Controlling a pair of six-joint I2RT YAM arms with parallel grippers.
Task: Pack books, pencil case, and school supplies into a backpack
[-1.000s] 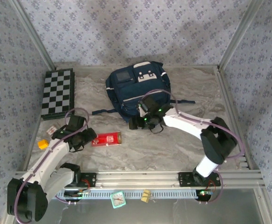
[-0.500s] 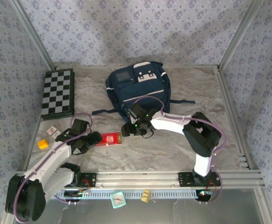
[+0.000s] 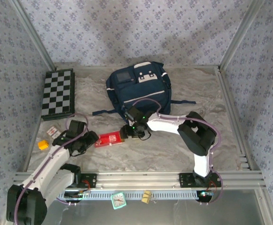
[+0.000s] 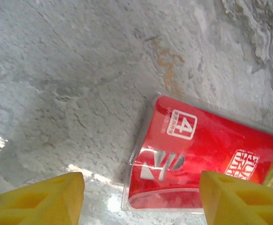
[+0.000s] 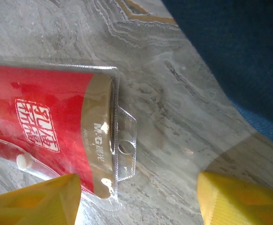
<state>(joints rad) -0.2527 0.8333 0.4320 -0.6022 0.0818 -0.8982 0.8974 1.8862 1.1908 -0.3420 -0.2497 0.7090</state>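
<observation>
Picking up the small red plastic-wrapped box (image 3: 109, 139): left hand (image 3: 90, 139) and right hand (image 3: 125, 133), both spread, flank it. Next, one should pinch it and lift toward the navy-blue fabric backpack (image 3: 141, 89).

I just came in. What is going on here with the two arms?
Both arms are at the red box, which lies flat on the table in front of the backpack. The left pincer is open at the box's left end, and the right pincer is open at its hang-tab end. Neither grips it yet. The orange block sits by the table's left edge.
</observation>
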